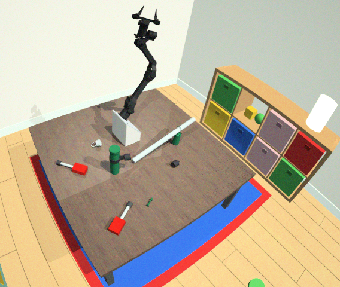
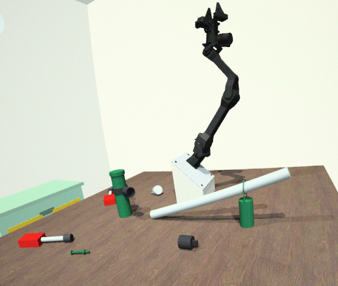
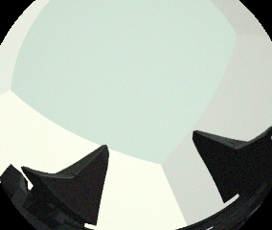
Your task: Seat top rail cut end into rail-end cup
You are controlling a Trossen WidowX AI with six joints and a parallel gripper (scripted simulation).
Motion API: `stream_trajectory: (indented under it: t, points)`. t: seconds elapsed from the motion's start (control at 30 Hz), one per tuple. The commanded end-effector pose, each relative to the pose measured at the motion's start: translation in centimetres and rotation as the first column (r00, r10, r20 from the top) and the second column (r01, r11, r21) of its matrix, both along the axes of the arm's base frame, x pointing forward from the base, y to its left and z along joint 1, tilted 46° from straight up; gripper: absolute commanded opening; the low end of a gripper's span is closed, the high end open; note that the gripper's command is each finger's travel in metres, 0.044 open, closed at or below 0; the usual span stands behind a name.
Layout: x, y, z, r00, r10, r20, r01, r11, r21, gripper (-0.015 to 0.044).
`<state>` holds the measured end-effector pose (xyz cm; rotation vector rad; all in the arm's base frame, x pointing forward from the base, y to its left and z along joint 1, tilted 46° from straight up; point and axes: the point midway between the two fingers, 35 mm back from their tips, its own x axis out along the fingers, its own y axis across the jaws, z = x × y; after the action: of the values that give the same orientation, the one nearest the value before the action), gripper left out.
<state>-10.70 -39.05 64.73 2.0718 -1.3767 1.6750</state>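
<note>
The white rail point(image 1: 161, 142) point(image 2: 200, 200) runs through the green wire loop point(image 1: 180, 127) point(image 2: 244, 187) above the short green post point(image 1: 176, 139) point(image 2: 246, 213). It slopes down, its near-post end low at the table, apart from the cup. The big green post point(image 1: 114, 168) point(image 2: 124, 205) stands upright with its cap point(image 1: 114, 149) point(image 2: 116, 173). A black brace band point(image 1: 114, 160) point(image 2: 118, 191) sits around its middle, well below the cap, and carries the dark rail-end cup point(image 1: 127, 156) point(image 2: 129, 191). My gripper point(image 1: 149, 14) point(image 2: 213, 12) point(image 3: 151, 143) is open and empty, pointing up high above the table.
A loose black cup point(image 1: 175, 163) point(image 2: 185, 242) lies in front of the rail. A small white fitting point(image 1: 98, 143) point(image 2: 157, 190) lies behind the big post. Two red-ended tools point(image 1: 79, 168) point(image 1: 117, 225) and a small green pin point(image 1: 149, 202) point(image 2: 80, 252) lie on the table point(image 1: 164, 216).
</note>
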Motion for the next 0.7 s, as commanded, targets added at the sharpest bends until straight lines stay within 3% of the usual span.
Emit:
stream_trajectory:
  t: [0.0,0.13,0.33,0.5,0.67]
  points:
    - [0.1,-0.1,-0.1,1.000,0.003,0.001,-0.003,1.000,0.004,0.0426]
    - [1.4,-2.2,-2.0,0.996,0.080,0.037,-0.083,0.993,0.089,0.0440]
    - [6.2,-7.1,-8.0,0.946,0.274,0.176,-0.317,0.896,0.311,0.0440]
    - [11.6,-10.0,-14.0,0.836,0.416,0.358,-0.546,0.700,0.461,0.0440]
    - [17.5,-11.0,-20.4,0.694,0.456,0.557,-0.720,0.432,0.543,0.0440]
